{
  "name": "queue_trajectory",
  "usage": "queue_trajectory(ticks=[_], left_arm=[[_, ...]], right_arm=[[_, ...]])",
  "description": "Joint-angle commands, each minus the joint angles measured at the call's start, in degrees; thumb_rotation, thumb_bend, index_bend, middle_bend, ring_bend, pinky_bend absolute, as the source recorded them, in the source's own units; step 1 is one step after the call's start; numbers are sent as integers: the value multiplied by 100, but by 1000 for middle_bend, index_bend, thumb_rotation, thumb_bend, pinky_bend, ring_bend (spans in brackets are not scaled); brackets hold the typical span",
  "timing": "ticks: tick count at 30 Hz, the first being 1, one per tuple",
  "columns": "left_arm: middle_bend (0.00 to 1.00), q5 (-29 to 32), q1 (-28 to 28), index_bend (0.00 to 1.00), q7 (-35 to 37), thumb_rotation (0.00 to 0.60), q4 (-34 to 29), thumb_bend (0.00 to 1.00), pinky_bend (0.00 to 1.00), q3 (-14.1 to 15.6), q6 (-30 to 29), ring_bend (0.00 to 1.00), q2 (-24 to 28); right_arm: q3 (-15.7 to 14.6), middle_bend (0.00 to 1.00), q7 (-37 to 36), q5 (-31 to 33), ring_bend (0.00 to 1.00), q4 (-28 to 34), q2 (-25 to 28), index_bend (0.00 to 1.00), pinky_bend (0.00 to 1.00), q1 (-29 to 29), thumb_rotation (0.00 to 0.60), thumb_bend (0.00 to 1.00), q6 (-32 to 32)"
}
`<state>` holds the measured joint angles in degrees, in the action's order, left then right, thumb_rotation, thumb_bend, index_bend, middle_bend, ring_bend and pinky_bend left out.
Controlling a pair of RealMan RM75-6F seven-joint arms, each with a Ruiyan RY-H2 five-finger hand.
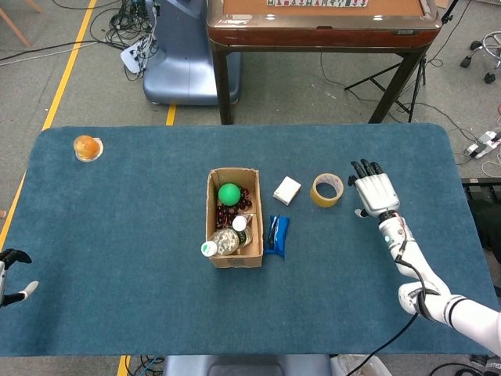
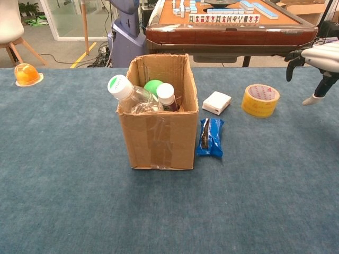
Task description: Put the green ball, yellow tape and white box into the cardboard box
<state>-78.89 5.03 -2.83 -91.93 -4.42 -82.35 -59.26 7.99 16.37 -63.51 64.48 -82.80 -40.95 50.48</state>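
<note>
The cardboard box (image 1: 232,217) (image 2: 158,137) stands mid-table, and the green ball (image 1: 229,193) (image 2: 153,86) lies inside it among bottles. The white box (image 1: 286,189) (image 2: 217,102) sits on the cloth just right of the cardboard box. The yellow tape (image 1: 326,189) (image 2: 260,100) lies further right. My right hand (image 1: 375,193) (image 2: 315,64) hovers open, palm down, just right of the tape, holding nothing. My left hand (image 1: 9,276) shows only at the left table edge, fingers apart, holding nothing.
A blue snack packet (image 1: 276,234) (image 2: 210,137) lies beside the cardboard box's right wall. An orange item on a flat white base sits at the far left corner. A wooden game table (image 2: 233,24) stands beyond the far edge.
</note>
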Motion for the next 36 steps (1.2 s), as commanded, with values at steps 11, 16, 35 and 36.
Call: queue_trajectory(ticks=[11, 16, 35, 36], left_arm=[[441, 20, -25, 469, 104, 600, -28, 146, 569, -28, -44, 410, 60], [441, 30, -38, 469, 144, 600, -43, 146, 569, -54, -85, 410, 90], [441, 21, -44, 469, 181, 600, -88, 146, 569, -52, -83, 410, 123], [441, 21, -45, 469, 182, 600, -89, 146, 569, -53, -84, 410, 124]], right_arm=[[208, 58, -290, -160, 0, -1099, -911, 435, 106, -425, 600, 98, -428], [241, 58, -324, -192, 0, -1384, -1141, 444, 106, -524, 600, 115, -536], [227, 58, -498, -350, 0, -2269, -1654, 507, 105, -612, 600, 267, -846], [224, 58, -486, -350, 0, -2297, -1670, 507, 104, -615, 600, 272, -875]])
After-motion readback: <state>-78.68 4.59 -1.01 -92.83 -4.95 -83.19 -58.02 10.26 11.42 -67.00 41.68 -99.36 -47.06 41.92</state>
